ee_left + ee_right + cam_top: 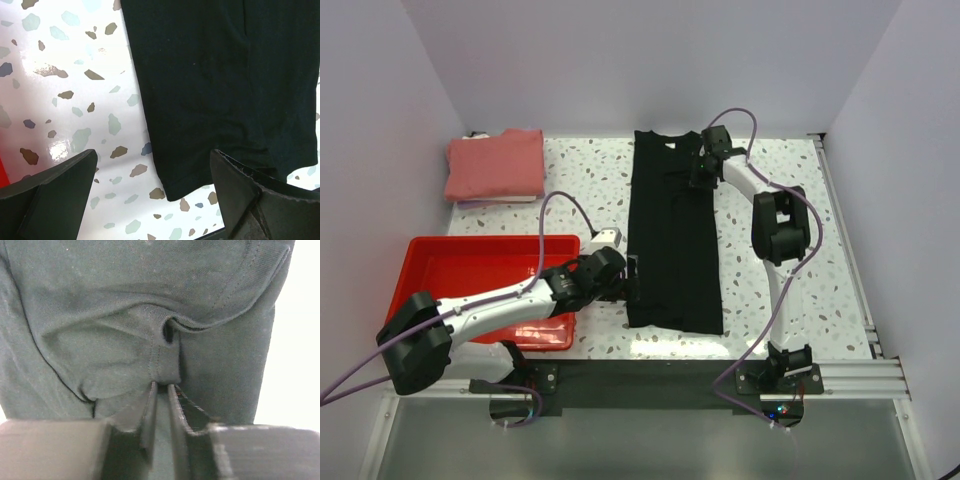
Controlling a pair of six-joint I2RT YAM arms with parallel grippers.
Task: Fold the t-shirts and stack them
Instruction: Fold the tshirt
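The black t-shirt (670,240) lies as a long narrow strip down the middle of the speckled table. My left gripper (628,285) hovers at its near left corner, jaws wide open, with the shirt's corner (215,75) lying between and under the fingers (154,165). My right gripper (703,165) is at the shirt's far right edge near the collar. Its jaws (162,386) are pinched on a bunched seam of the black cloth (115,300). The salmon-pink t-shirt (495,165) rests folded at the far left corner.
A red plastic tray (430,262) sits at the near left, under my left arm. White walls close in the table on the left, back and right. A metal rail (845,225) runs along the right edge.
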